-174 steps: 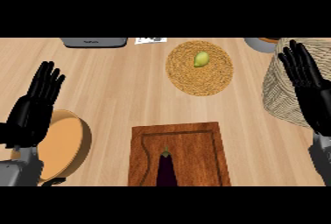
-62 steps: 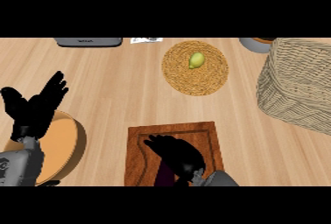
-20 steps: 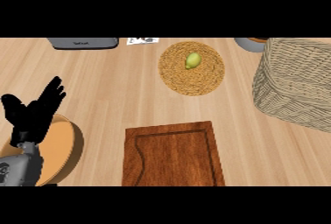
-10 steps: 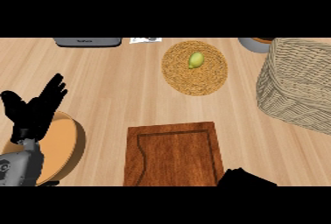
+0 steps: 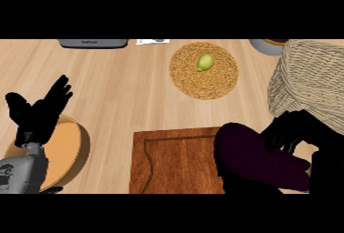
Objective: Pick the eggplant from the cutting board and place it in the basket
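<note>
Your right robot hand [image 5: 302, 132] sits at the surface's near right corner with its black fingers curled round the eggplant [image 5: 259, 157], a large dark purple body that hangs over the right edge of the cutting board [image 5: 174, 159] and covers part of it. You can see the hand just in front of the woven basket [image 5: 312, 77], which stands at the right edge of the surface; the eggplant is outside the basket, near its front wall. Your left robot hand [image 5: 40, 111] is at the left edge, open, fingers straight and spread and pointing up, resting above a round tan plate [image 5: 67, 145] at the near left. Toward the far edge, a round woven mat [image 5: 205, 86] carries a small green fruit [image 5: 205, 63]. A grey appliance [image 5: 93, 43] lies along the far edge at the left, and a grey bowl [image 5: 265, 44] shows at the far edge beside the basket.
</note>
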### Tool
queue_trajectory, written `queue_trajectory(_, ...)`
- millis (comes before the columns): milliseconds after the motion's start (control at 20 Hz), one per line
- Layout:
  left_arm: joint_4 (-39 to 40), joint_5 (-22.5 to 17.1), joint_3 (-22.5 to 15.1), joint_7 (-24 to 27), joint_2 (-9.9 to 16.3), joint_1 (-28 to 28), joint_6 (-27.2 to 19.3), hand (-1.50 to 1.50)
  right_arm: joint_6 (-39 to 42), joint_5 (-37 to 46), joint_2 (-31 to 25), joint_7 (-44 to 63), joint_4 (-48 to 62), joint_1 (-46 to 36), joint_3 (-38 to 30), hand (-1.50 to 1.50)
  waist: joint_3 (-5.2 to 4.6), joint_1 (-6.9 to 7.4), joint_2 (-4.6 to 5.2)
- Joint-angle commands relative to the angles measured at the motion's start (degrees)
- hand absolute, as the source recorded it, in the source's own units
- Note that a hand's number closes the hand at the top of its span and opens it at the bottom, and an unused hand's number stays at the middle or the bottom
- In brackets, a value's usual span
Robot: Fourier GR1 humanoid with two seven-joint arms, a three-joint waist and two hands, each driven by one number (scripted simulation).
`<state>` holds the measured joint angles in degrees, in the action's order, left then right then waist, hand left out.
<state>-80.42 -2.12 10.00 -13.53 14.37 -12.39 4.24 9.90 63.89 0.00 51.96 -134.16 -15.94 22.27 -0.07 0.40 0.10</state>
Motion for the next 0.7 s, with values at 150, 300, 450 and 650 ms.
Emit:
queue_trajectory(150, 0.4, -1.0, 1.2, 0.6, 0.3, 0.8, 0.9, 0.0, 8.4, -9.5, -4.2, 0.2, 5.2, -14.6, -21.7, 1.5, 0.04, -0.24, -0.05)
queue_trajectory(300, -0.9, 0.3, -0.1, -3.1, 0.1, -1.6, -0.6, 0.0, 6.2, -13.4, -8.7, -5.4, 8.8, -12.3, -28.7, 1.5, 0.09, -0.48, -0.06)
queue_trajectory(450, -1.6, 0.7, -0.5, -1.2, -1.6, 1.0, -1.3, 0.0, 3.3, -17.2, -12.0, -12.2, 13.6, -9.2, -34.7, 1.5, 0.1, -0.42, -0.04)
queue_trajectory(650, -0.2, 0.7, -0.1, 1.9, -1.5, 1.9, -0.3, 0.0, 0.2, -22.1, -14.6, -21.4, 18.6, -4.2, -40.3, 1.5, 0.11, -0.56, -0.05)
